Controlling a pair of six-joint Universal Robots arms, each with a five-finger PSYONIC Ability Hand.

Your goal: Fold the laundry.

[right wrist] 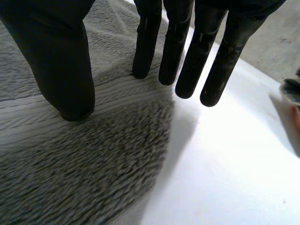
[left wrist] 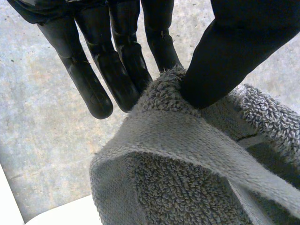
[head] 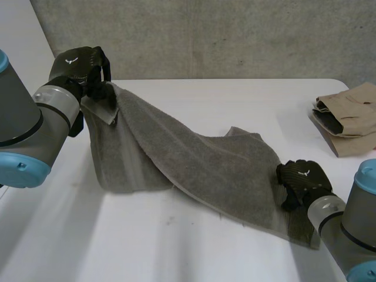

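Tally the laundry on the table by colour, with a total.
Grey towel: 1
Tan folded garment: 1
Total: 2

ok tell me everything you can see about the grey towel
The grey towel is terry cloth with a looped pile and a flat woven band near its edge. The left hand pinches it near one corner between thumb and fingers, holding that end above the white table, so the cloth drapes diagonally down. Its other end lies flat, where the right hand presses it with straight fingers.
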